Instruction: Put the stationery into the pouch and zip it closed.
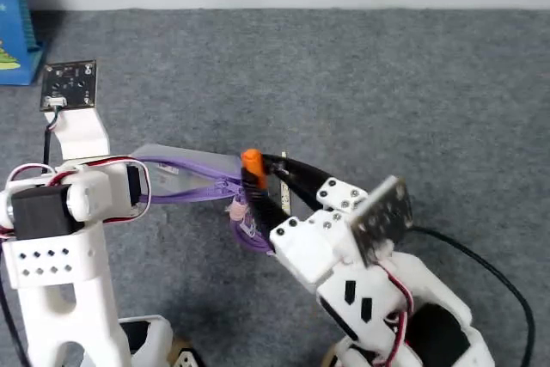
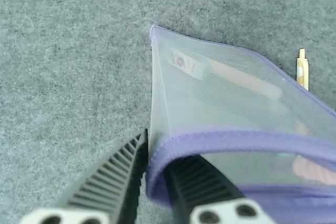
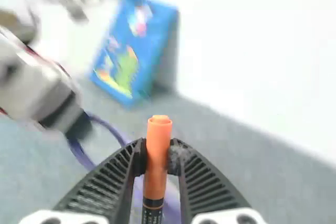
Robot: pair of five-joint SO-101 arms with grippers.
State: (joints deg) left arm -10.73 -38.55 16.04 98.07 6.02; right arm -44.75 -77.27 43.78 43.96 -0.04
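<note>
The pouch (image 2: pixel 226 103) was held above the grey table (image 1: pixel 387 83), gripped at 1 end.
The left gripper (image 2: pixel 155 153) pinched its purple rim; the right gripper (image 3: pixel 156 153) clamped an orange marker (image 3: pixel 157 129) beside that rim.

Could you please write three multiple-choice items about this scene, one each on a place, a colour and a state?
1. Where does the left gripper hold the pouch?
A. at its purple-trimmed rim
B. at the middle of its clear wall
C. nowhere

2. What colour is the marker?
A. green
B. orange
C. black

3. The right gripper is:
A. open
B. shut on the pouch
C. shut on the marker

Answers: 1 A, the fingers pinch the purple trim; 2 B, its cap and barrel show orange; 3 C, both fingers press the marker's sides.
</note>
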